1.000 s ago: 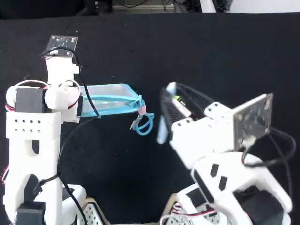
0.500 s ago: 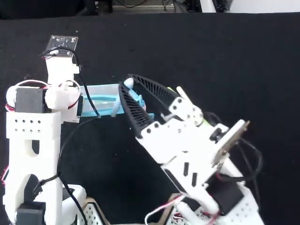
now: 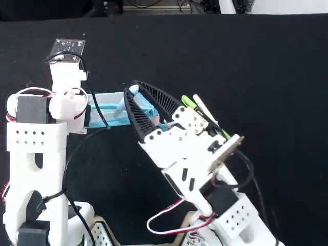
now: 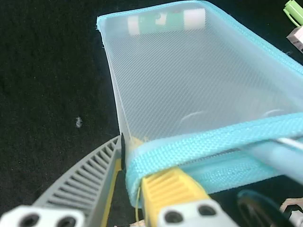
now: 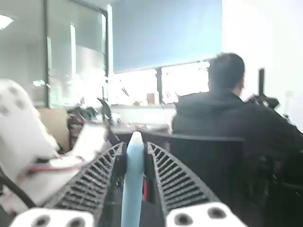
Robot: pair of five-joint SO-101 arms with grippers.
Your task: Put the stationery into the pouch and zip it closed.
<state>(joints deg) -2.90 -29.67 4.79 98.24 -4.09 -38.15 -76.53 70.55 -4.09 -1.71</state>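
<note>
The left gripper (image 4: 135,158) has its jaws pinching the pouch (image 4: 199,90) by the zip edge. Its wrist view shows a green-and-white item (image 4: 165,20) through the mesh. The right gripper (image 5: 135,147) — jaws clamped on a pale blue pen (image 5: 134,184) — hangs over the pouch. A green pen and a white pen lie on the black worktop (image 3: 256,66).

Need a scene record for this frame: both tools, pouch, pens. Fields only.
pouch: held up off the table, green-and-white item inside at its far end
left tool: shut on the pouch's near end, at the zip tape
right tool: shut on light blue pen
light blue pen: slanted, lower end at the pouch opening; how far in, cannot tell
outside pouch: green pen and white pen, on the table beside the right arm
</note>
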